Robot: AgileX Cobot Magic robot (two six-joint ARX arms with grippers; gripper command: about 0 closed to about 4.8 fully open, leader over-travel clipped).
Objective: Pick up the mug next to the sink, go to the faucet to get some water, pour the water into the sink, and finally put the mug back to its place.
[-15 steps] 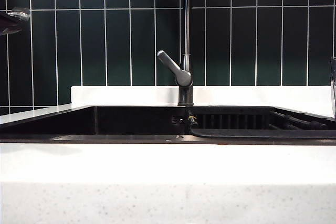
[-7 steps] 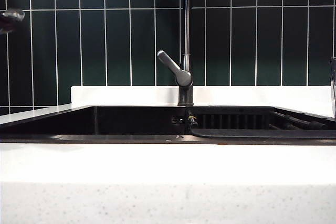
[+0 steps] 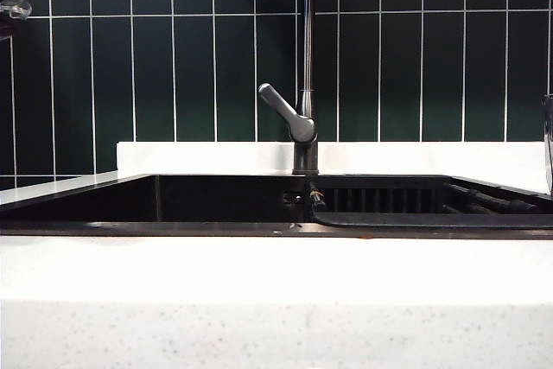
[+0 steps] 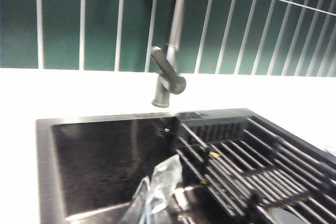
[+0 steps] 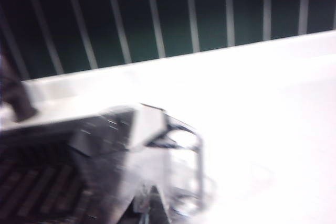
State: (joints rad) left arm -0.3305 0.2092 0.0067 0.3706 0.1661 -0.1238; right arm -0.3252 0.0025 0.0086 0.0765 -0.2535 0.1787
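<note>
A: What are the end effectors doing?

B: The left end effector [image 4: 155, 195] is hanging over the near edge of the sink [image 4: 44, 171], its fingers closed on a clear plastic item. In the exterior view its tip [image 3: 15, 9] is sitting higher and nearer the left edge than a second ago, so it is drifting out of the way.

A: And the right one?

B: The right end effector [image 5: 152, 205] is closed too, gripping nothing. Its picture is smearing, so I am reading it as moving.

A: Where is the mug standing?

B: The mug [image 5: 181, 163] is standing upright on the white worktop [image 3: 276, 274], just beside the sink's right corner and well apart from the faucet [image 3: 305, 127]. Only its sliver [image 3: 549, 144] is showing in the exterior view.

A: Meaning?

B: I am judging the mug to be resting in its place, with neither arm working on it
</note>
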